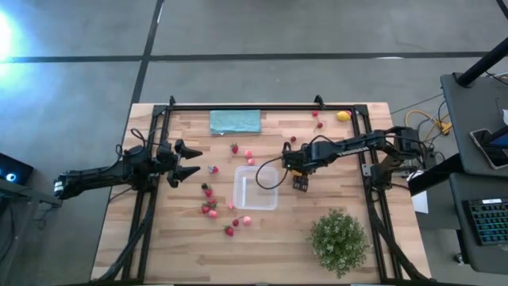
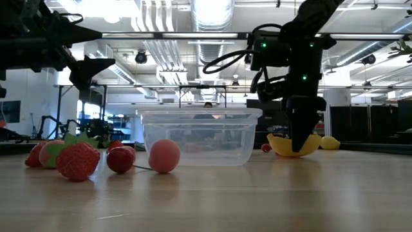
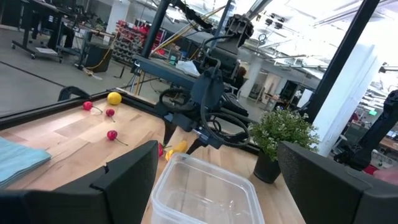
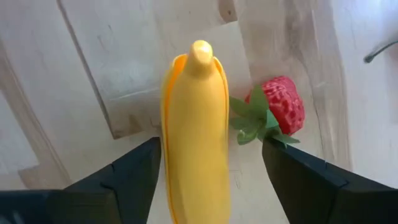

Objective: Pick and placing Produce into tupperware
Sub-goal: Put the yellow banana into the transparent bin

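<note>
While hovering straight over the banana (image 4: pixel 194 134), just beside the tupperware (image 1: pixel 255 188) on its right, with fingers spread to either side of the fruit and not yet touching: right gripper (image 1: pixel 300 182), nose down. Parked well apart near the table's left edge, fingers likewise spread and empty: left gripper (image 1: pixel 187 160).

Largest first. Clear, square, seemingly still empty, mid-table: the tupperware. Yellow, curved, lying on bare wood: the banana, probably light and smooth-skinned, likely to roll or slip if pinched near an end. Best taken across the thick middle, jaws square to the long axis, with modest pressure.

Touching or nearly touching the banana's side, green leaves toward it: one strawberry (image 4: pixel 278 106), at risk of a nudge on closing. Scattered left of the container: more strawberries (image 1: pixel 209 208), small, rounded, probably easy to knock aside. Far corner: a lemon (image 1: pixel 342 116).
</note>
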You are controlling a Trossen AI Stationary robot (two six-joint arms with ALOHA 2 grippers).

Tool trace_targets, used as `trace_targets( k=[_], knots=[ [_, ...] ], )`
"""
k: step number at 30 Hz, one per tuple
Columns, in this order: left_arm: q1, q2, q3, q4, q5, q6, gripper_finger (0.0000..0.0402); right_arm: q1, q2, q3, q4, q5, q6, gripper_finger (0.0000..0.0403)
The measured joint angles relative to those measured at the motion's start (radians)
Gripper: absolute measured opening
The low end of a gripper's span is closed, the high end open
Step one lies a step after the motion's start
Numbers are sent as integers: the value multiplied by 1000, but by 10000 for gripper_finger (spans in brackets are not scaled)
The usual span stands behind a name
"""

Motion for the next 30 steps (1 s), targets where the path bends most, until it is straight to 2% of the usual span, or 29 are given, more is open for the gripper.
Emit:
trace_targets(
  k=[7, 16, 30],
  knots=[
    [0, 0, 0, 0, 0, 0, 314, -3, 0, -25, 56, -67, 5, 264],
    [0, -1, 0, 0, 0, 0, 314, -6, 1, -26, 91, -14, 4, 280],
    [0, -2, 0, 0, 0, 0, 314, -7, 47, -31, 102, -25, 15, 215]
  ],
)
